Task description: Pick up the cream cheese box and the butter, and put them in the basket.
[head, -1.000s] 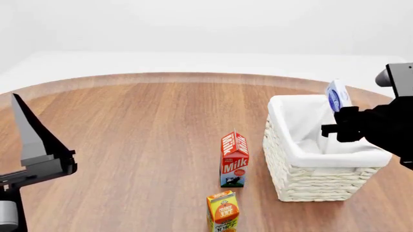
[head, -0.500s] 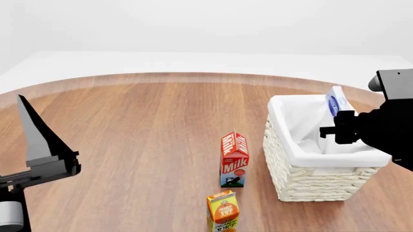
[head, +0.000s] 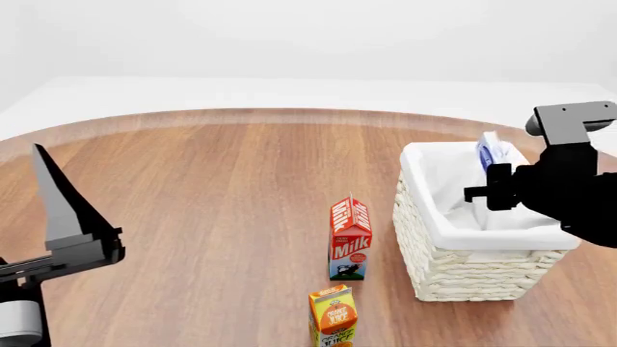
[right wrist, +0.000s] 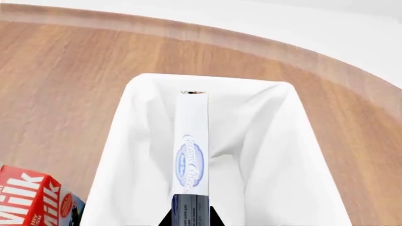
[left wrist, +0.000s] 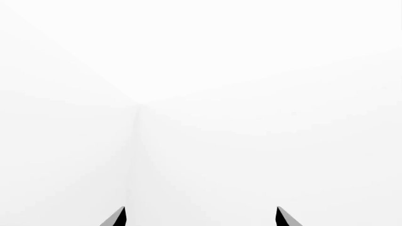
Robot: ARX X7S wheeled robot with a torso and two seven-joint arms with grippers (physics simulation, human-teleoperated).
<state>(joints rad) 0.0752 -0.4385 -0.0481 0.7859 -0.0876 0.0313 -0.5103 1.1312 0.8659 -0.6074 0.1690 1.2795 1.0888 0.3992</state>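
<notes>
My right gripper (head: 498,182) is shut on the cream cheese box (head: 493,152), a thin blue-and-white carton held on edge over the back of the basket (head: 472,278). In the right wrist view the cream cheese box (right wrist: 191,150) runs out from the right gripper (right wrist: 190,218) above the basket's white cloth lining (right wrist: 135,136). At the table's near left my left gripper (head: 60,206) points upward; the left wrist view shows that gripper (left wrist: 199,217) open, with nothing but blank white between its tips. The butter is out of view.
A red milk carton (head: 350,238) stands just left of the basket, and it also shows at the edge of the right wrist view as a milk carton (right wrist: 31,197). An orange juice carton (head: 334,316) stands in front of it. The round wooden table (head: 212,188) spreads to the left.
My right gripper has come down and leftward with the cream cheese box, which now sits lower over the basket's inside. The left gripper drifted slightly right.
</notes>
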